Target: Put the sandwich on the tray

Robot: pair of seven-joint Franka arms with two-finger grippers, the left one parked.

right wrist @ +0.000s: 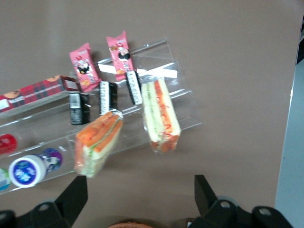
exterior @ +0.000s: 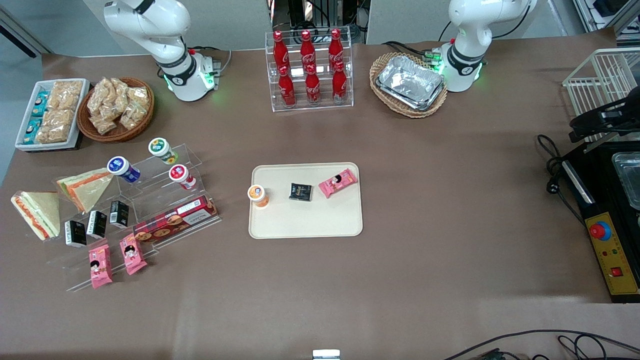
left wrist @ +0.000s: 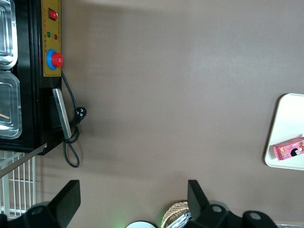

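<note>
End effector [right wrist: 140,199] gapes above sandwich [right wrist: 161,115] — tray [exterior: 305,227] holds cup [exterior: 258,195], two packets

Gripper [right wrist: 140,202] raised off the table, its 2 fingers [right wrist: 76,197] apparently spread.

Front cam overhead; wrist cams downward, left sharing tray [exterior: 305,222] w/ front.

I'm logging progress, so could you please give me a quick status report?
Pincer open, hovering above the sandwich. Sandwich on acrylic stand, ungrasped. Tray partly bare. Second wedge close beside it.
</note>
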